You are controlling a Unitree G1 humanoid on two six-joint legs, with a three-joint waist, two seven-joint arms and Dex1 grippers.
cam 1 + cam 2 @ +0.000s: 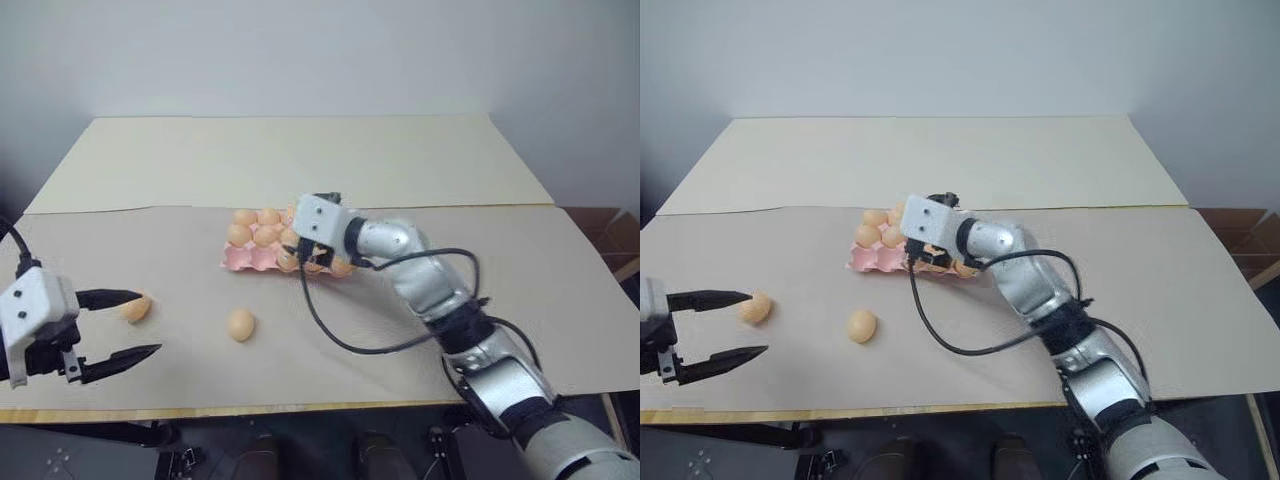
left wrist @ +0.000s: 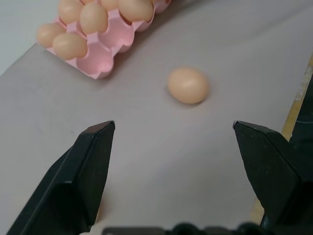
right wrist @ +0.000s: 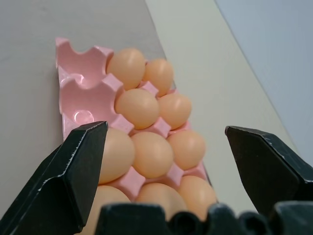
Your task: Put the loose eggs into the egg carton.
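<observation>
While the right hand hung over the egg carton with its fingers spread wide and nothing between them, two loose eggs lay on the surface on the near side of the carton. One egg sat a short way out from the carton's near edge; the other egg lay farther off toward the robot's left, beside the upper finger of the left hand. That hand was also wide open and empty. Most of the carton's cups were full, with a couple of end cups bare. The eggs looked light, smooth and round, likely to roll or slip and probably fragile. A soft pinch across the narrow middle seemed the safest hold.
</observation>
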